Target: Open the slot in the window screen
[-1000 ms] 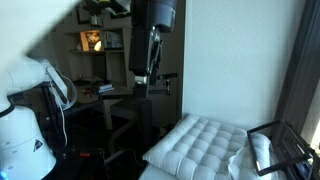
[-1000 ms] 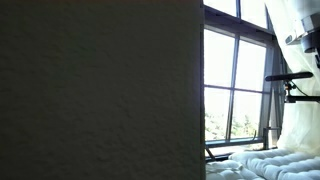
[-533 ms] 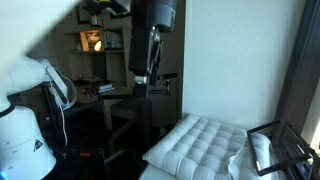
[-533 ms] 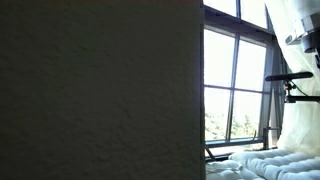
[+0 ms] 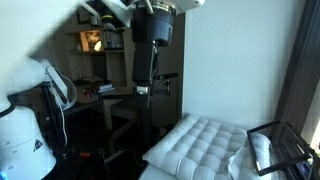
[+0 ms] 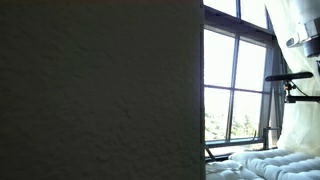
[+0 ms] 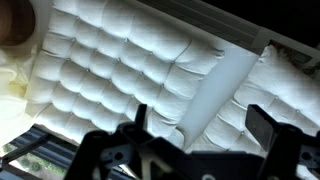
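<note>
Below, two quilted white cushions (image 7: 110, 70) under one wide-spread tool (image 7: 200, 130).

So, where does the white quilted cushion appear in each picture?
Exterior view: cushion at the bottom, right of centre.
Exterior view: cushion in the bottom right corner.
Wrist view: cushion fills most of the picture.
Shared landmark: window with trees outside, apparently also at the wrist view's lower left.

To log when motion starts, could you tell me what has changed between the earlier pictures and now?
The arm has shifted: in an exterior view its dark wrist sits slightly lower, with white links newly showing above it. The pincer stays open, holding nothing. The tufted cushion and window look unchanged.
</note>
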